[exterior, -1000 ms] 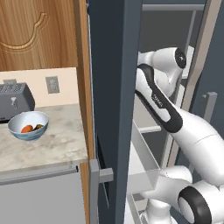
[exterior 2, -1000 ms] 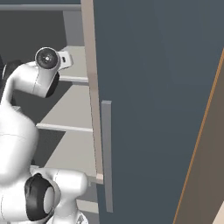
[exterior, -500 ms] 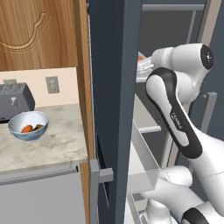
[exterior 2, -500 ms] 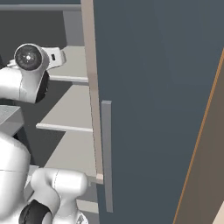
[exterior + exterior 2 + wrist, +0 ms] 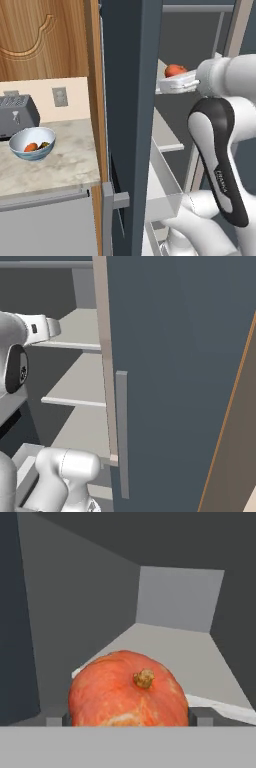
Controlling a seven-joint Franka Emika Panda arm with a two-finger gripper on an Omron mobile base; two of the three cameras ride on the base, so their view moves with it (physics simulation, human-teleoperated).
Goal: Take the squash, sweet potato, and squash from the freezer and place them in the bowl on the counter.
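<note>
Hand (image 5: 128, 719) now astride stem-up squash (image 5: 128, 689)

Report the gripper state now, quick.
Gripper: jaws wide, one on each side of the orange squash; whether they grip it cannot be told.

Freezer door (image 5: 180, 381) open, dark slate, spans centre to 3 o'clock; long grey handle (image 5: 122, 433) at 6 o'clock. Pale grey shelves (image 5: 80, 391) at 9 o'clock. White arm (image 5: 30, 331) reaches over the upper shelf at 10 o'clock.
</note>
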